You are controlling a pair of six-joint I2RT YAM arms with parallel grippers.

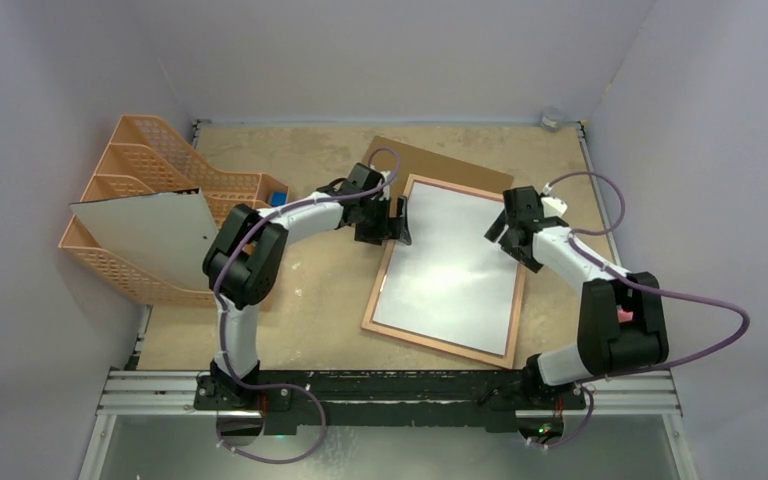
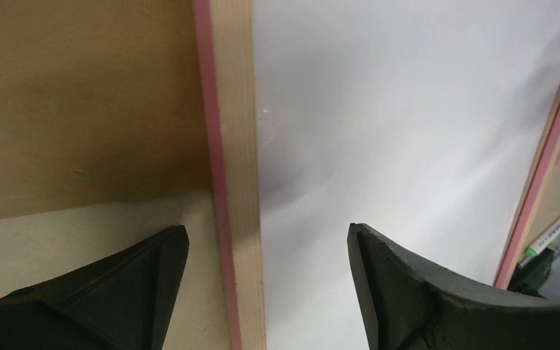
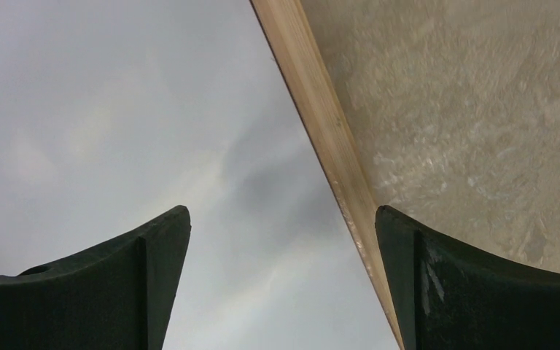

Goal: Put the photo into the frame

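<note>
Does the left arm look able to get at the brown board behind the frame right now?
Probably yes. The left claw hangs open at the frame's left rim, and the brown board lies bare just beyond it, nothing on top; only one edge seems tucked under the frame.

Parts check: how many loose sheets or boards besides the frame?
3. Photo, white side up, in the frame; brown backing board behind, partly under it; grey-white sheet against the orange file rack, left. Others may be hidden.
</note>
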